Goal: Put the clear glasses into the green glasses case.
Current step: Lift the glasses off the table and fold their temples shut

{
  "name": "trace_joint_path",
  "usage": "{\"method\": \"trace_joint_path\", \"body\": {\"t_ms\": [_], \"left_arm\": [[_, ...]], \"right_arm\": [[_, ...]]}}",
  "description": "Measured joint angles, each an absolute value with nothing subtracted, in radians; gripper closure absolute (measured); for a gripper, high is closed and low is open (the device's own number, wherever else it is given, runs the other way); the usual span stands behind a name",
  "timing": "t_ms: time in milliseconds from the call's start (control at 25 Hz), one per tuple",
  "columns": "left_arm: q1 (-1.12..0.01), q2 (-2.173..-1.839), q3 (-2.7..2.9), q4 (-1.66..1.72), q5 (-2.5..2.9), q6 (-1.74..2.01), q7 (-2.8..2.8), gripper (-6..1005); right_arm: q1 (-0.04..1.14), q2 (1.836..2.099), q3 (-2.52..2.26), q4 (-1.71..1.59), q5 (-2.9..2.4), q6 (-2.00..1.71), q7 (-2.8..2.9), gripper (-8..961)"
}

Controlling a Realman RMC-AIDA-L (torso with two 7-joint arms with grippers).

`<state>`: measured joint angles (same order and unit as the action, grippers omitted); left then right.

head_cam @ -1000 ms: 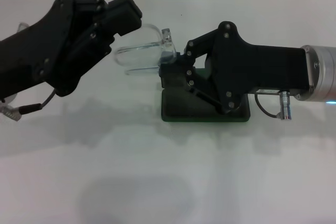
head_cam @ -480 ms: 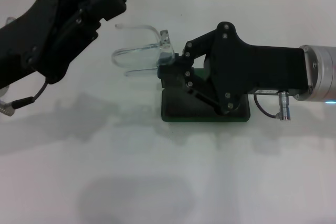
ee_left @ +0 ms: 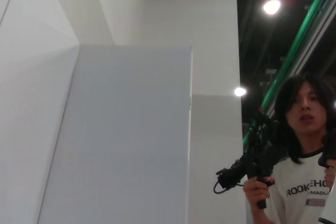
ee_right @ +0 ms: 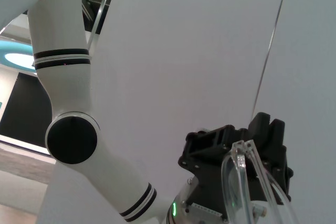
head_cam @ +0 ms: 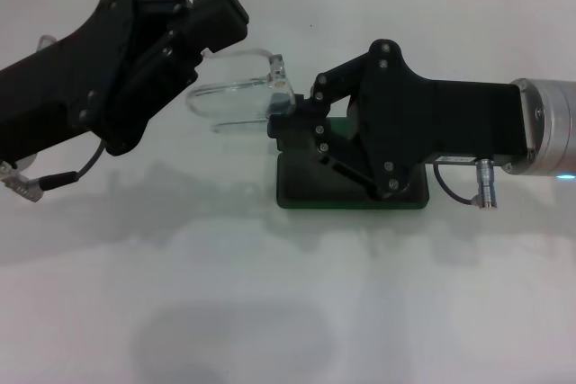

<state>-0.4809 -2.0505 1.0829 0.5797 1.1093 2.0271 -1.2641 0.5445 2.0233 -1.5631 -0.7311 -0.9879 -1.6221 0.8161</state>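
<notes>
Two grippers are at work above the table (head_cam: 270, 312). Right gripper (head_cam: 286, 107) pinches the glasses (head_cam: 236, 89) at one end of the frame, holding them in the air with the clear arms pointing toward the left arm. Left gripper (head_cam: 211, 29) sits just beside the far tip of the glasses; its fingers are nearly closed, but whether it touches the frame cannot be told. Case (head_cam: 310, 193) lies on the table directly under the right gripper, largely covered by it, so its lid position cannot be confirmed. Glasses are not yet in the case. Judged risks: the single-end pinch on smooth plastic may let the frame swing or slip; a nudge from the left gripper could twist it loose; lowering blind could catch an arm on the case rim.
</notes>
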Motion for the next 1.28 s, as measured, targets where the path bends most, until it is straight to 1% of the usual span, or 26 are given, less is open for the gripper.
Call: {"method": "trace_joint_path", "body": {"t_ms": [1280], "left_arm": [[-0.471,-2.050,1.083,0.580,1.111,2.029,-1.265,950]], "right_arm": [[0.536,2.023,-1.564,-0.729,-0.982,-1.627,0.813,902]]}}
